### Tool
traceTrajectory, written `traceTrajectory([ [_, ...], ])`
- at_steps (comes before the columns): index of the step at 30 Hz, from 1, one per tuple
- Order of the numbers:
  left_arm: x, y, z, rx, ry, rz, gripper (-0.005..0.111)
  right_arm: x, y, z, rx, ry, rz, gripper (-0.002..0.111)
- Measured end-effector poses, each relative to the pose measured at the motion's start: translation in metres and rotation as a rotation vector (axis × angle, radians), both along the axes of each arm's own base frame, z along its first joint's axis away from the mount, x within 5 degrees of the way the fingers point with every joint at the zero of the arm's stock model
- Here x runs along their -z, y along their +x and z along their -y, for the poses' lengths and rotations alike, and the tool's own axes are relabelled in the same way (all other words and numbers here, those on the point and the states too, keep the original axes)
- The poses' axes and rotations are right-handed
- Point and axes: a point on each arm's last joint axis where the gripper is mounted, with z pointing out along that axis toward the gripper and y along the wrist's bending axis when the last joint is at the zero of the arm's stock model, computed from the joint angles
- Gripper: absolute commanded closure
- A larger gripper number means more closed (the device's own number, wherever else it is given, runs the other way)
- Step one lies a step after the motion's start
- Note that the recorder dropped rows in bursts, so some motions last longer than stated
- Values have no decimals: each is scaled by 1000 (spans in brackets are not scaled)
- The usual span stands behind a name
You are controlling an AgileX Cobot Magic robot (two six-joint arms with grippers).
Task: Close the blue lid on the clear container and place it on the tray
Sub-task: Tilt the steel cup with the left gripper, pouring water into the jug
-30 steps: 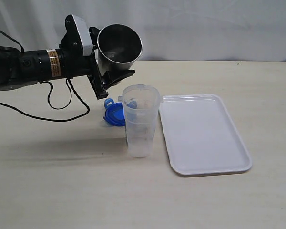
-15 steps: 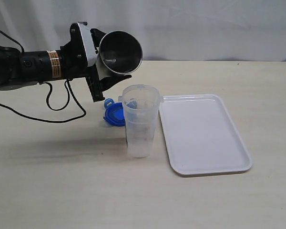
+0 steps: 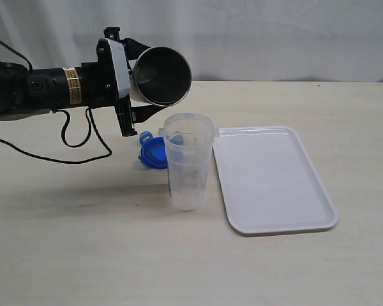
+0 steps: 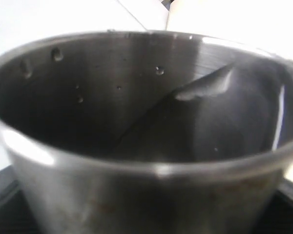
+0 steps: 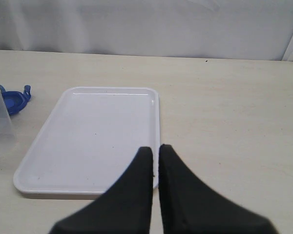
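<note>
Left tool [image 3: 138,80] grips a tipped cup [image 3: 161,75] above the container [image 3: 189,167]; lid [image 3: 152,153] just behind it; right tool [image 5: 155,153] closed tight.

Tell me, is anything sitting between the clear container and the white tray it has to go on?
Nothing visible does. The clear container stands right beside the tray, whose surface looks bare. The blue lid lies on the container's other side, away from the tray.

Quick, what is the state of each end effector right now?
Left end effector: closed on the steel cup.
Right end effector: closed, holding nothing.
</note>
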Motion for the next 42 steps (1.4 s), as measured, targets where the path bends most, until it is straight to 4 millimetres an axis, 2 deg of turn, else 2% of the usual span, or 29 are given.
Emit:
traceTrajectory([
  [19,0,0,0,28,67,120,107,0,0,0,0,0,0,104],
  [34,0,0,0,32,81,149,107,0,0,0,0,0,0,104],
  [42,-2,-2,8,40,67,150,107,0,0,0,0,0,0,104],
])
